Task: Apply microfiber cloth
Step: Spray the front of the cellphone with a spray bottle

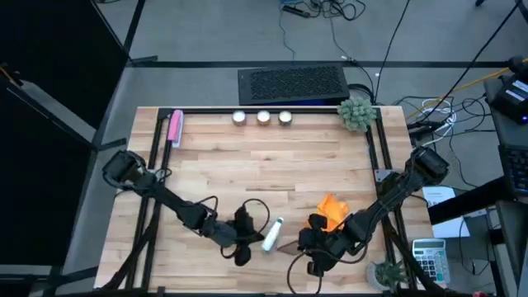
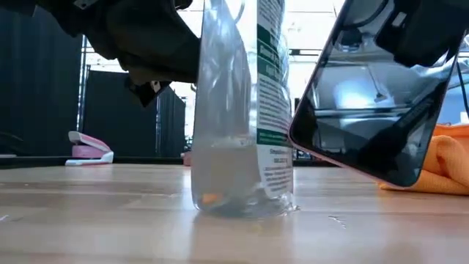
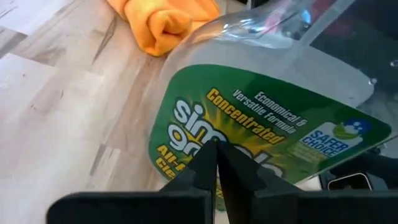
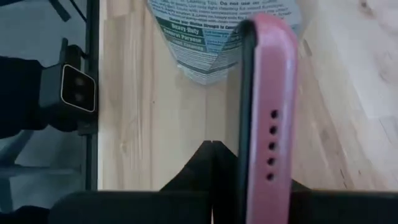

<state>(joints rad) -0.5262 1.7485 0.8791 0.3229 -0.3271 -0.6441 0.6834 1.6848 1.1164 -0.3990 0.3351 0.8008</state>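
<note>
Counting across the tabletop (image 1: 272, 165), we see one orange microfiber cloth (image 1: 332, 208) lying crumpled near the front right, one clear spray bottle (image 1: 271, 234) with a green label, one smartphone (image 2: 370, 110), one pink object (image 1: 174, 127) at the far left and three small round lights (image 1: 263, 117) along the back edge. Our right claw (image 1: 314, 247) grips the tilted phone just beside the cloth. Our left claw (image 1: 240, 245) sits by the bottle; it is nearly closed.
</note>
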